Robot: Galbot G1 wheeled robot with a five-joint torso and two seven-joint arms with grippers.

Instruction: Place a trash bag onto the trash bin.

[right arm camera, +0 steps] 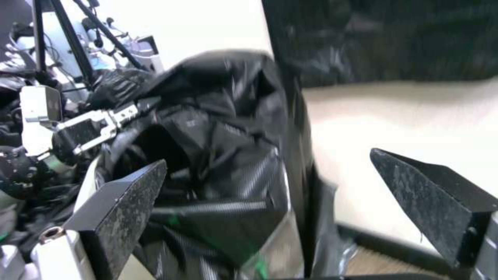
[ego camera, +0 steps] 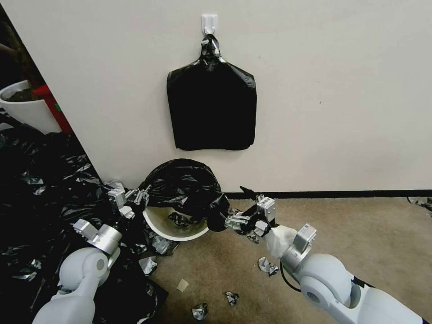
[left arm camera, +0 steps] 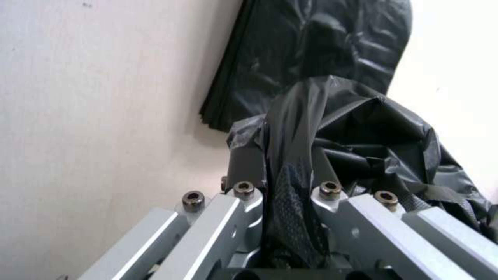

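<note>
Your trash bag point(ego camera: 184, 184) is draped as a wrinkled black dome over the far half of the trash bin point(ego camera: 176, 227), which sits on the floor against the wall, upright so its cream mouth faces up. The near rim is still bare, and a scrap of black film lies inside.

The relation to watch is the bag's hem across the bin mouth, running roughly from 9 o'clock to 3 o'clock. Your left pincer point(ego camera: 137, 196) sits at the 9 o'clock end, clamped together on a twisted strand of the bag, as the left wrist view point(left arm camera: 290, 194) shows plainly. Your right pincer point(ego camera: 225, 220) sits at the 3 o'clock end, touching the bag's bulge, but its fingers point(right arm camera: 122, 210) stand wide apart with film hanging loose between them, gripping nothing.

The uncovered rim lies toward 6 o'clock from both pincers. The right one is nearer the slack edge, so I judge that side needs a grip before any pull toward you.
</note>
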